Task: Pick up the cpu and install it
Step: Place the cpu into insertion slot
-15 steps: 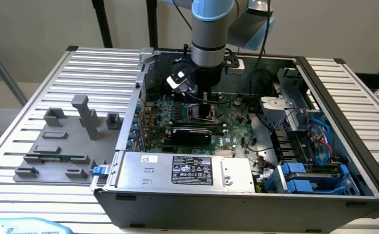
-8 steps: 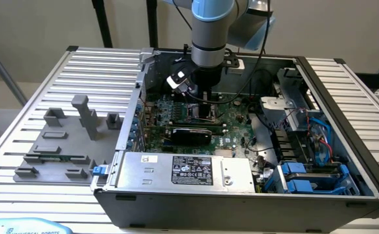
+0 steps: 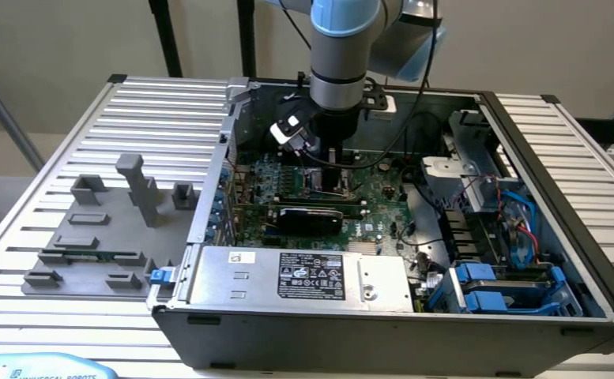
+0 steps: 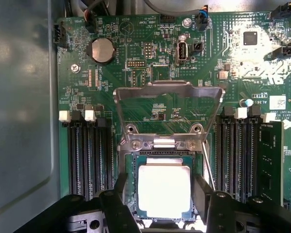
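**While the jaws stand wide, the cpu lies flat in its socket**

Where the slatted surface [image 3: 159, 103] carries one open case [image 3: 391, 332], one arm [image 3: 338, 55] reaches straight down into it, over the one green board [image 4: 136, 48]. Toward the exterior view's left, well apart from the case, grey blocks [image 3: 138, 185] hold one memory stick [image 3: 96, 255]. On the board, eight memory slots [image 4: 87, 155] flank the socket [image 4: 129, 165], four on each side. One metal frame [image 4: 167, 94] stands swung up clear of it.

The single cpu [image 4: 164, 189] sits level in that socket, silver top up. The jaws are spread wide astride it, one of the two fingers [image 4: 120, 194] just beside each opposite edge. No pinch on the chip shows.

It is probably light, thin and stiff. Its polished top looks slippery, so a hold from above would likely slide. The sound hold is likely on two opposite rim edges, kept level. Its underside and the socket contacts are likely fragile, so tilting or dragging it risks damage.
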Available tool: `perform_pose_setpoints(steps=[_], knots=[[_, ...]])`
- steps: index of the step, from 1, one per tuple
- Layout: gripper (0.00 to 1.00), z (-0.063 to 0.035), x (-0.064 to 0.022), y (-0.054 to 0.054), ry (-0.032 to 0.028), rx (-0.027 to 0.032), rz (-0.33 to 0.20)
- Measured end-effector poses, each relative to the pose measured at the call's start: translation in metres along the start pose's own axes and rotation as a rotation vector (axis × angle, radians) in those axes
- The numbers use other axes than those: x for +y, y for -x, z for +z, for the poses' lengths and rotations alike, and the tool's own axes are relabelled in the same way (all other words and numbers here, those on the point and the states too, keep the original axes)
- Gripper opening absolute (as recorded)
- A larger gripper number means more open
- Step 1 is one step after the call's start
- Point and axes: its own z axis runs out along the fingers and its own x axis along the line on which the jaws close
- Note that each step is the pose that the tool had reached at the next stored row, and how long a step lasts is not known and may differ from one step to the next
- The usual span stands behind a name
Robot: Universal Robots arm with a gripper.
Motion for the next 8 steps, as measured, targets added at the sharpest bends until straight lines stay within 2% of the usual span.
perform_pose_setpoints(steps=[1, 8], knots=[[0.62, 0.0003, 0.0003, -0.0002, 0.0008, 0.0020, 0.000], [0.62, 0.0003, 0.0009, -0.0001, 0.0008, 0.0019, 0.000]])
